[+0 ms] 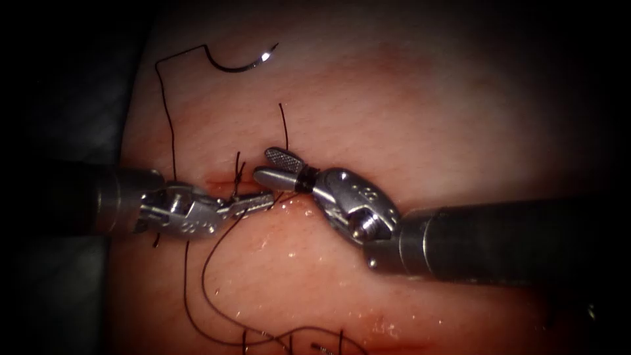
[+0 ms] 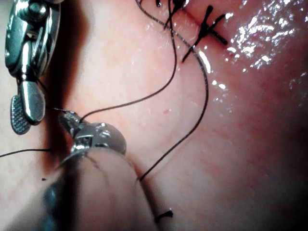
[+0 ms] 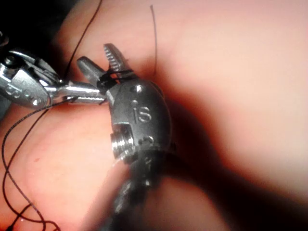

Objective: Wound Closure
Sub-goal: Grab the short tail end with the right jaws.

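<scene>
left tool (image 1: 253, 204), jaws closed on the thread (image 1: 210, 276) at the cut (image 1: 220, 179), apparently to keep the strand taut; right tool (image 1: 276, 165), jaws parted and holding nothing, thread wrapped about their base — placement suggests a loop being formed; needle (image 1: 243, 62) lying free on the tissue (image 1: 394, 98), well apart from both tools, not in the tissue, thread trailing from it down the left side — earlier stitches (image 2: 207, 31) nearby
</scene>
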